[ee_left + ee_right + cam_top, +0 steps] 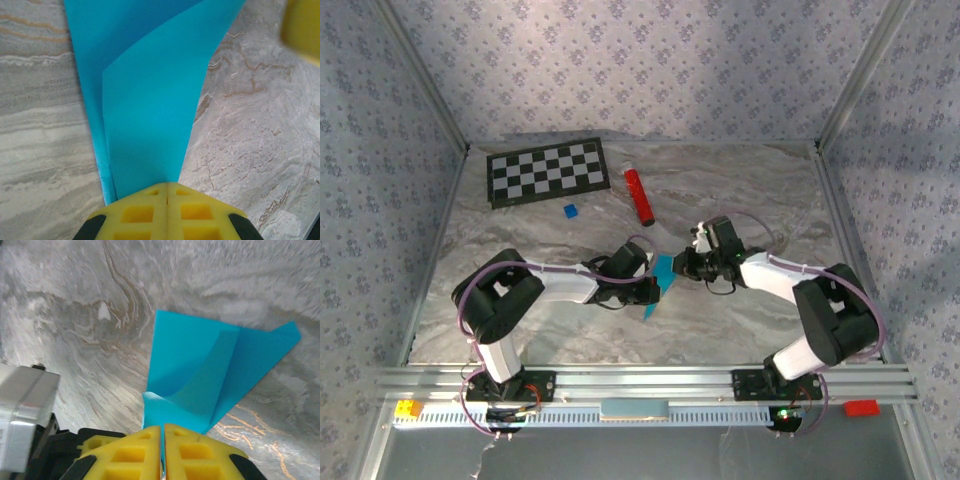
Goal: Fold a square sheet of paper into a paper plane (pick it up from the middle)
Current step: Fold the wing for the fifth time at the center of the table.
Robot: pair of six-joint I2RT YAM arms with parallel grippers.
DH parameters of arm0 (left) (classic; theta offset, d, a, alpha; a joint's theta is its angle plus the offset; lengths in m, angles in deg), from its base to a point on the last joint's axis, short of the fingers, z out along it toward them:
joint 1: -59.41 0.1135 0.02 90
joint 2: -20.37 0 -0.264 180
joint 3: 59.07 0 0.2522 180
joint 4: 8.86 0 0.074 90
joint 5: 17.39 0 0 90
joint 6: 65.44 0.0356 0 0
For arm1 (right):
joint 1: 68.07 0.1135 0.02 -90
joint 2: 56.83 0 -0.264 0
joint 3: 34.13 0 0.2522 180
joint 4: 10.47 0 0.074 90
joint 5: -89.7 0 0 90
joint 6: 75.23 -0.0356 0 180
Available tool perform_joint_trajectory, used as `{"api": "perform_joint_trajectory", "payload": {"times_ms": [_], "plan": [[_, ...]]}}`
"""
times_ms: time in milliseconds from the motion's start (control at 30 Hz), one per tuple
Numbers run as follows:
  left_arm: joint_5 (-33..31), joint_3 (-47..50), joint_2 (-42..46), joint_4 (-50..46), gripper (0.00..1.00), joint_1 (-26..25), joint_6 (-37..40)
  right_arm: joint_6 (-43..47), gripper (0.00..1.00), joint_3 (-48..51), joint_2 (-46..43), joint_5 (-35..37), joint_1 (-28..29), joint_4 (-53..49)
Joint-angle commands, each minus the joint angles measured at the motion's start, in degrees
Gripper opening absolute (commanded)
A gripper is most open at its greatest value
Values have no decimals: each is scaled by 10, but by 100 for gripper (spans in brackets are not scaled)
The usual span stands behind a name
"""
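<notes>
We count two arms, the left arm [560, 285] and the right arm [775, 273], and two grippers, the left gripper [166, 187] and the right gripper [162, 430]. There is one sheet of cyan paper [145, 100]. Farther off we count one checkerboard [547, 171], one red cylinder [639, 196] and one small blue block [570, 211], and on the near rail one yellow block [407, 408] at left and one red block [861, 407] at right.

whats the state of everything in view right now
left gripper, shut on paper
right gripper, slightly open around paper
paper, partly folded, pinched by the left gripper
red cylinder, lying on its side, untouched
blue block, loose, untouched
checkerboard, lying flat
</notes>
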Motion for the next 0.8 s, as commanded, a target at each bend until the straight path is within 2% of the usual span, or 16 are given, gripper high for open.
{"api": "perform_joint_trajectory", "payload": {"times_ms": [0,200,367,567,767], "plan": [[-29,16,-18,-83,0,-3,6,11,11,-25,22,0,15,-7],[-30,14,-21,-90,0,-3,8,7,11,-40,60,-4,37,11],[-29,17,-21,-86,0,-3,5,-1,11,-47,94,30,46,15],[-27,22,-22,-87,0,-3,7,-16,12,-37,123,53,16,39],[-15,36,-30,-70,0,-3,4,-36,12,-16,143,29,-26,88]]}}
